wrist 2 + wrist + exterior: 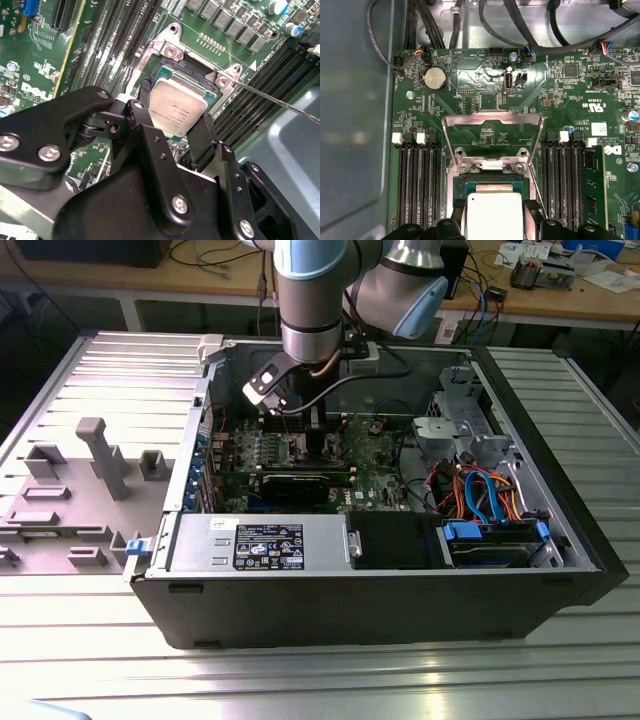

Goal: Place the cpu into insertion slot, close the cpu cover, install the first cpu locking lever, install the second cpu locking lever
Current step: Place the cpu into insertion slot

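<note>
We see the gripper [176, 102] clamping the cpu [492, 215] by opposite edges, flat and squarely above the insertion slot [192, 67], the cpu cover [492, 118] standing open beyond.

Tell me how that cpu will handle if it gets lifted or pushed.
The cpu is a flat, metal-topped square, so it is probably stiff and unlikely to roll or tip. Its smooth top looks slippery, which may be why the pincer clamps its edges. Thin and small, it is likely light.
</note>
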Robot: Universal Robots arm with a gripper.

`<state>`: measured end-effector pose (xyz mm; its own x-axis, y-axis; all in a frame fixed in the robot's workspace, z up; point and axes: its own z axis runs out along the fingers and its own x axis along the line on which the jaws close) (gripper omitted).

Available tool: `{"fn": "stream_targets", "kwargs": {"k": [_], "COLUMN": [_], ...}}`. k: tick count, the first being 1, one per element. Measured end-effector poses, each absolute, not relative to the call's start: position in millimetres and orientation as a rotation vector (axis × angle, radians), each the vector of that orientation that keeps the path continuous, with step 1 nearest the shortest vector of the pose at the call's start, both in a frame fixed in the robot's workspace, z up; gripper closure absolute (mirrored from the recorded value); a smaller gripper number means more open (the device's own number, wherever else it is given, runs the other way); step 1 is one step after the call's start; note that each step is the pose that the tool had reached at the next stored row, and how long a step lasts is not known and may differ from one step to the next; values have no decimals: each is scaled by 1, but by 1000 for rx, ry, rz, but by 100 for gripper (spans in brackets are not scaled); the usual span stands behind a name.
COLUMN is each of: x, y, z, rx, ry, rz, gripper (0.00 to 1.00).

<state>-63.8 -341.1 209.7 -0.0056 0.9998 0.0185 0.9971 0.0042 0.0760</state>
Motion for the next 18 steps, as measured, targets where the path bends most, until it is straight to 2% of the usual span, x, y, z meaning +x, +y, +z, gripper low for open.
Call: {"fn": "stream_targets", "kwargs": {"k": [18], "x": [-63], "y": [-335], "z": [201], "rx": [2190], "ry": [2194], "rz": [93], "gripper": [46]}}
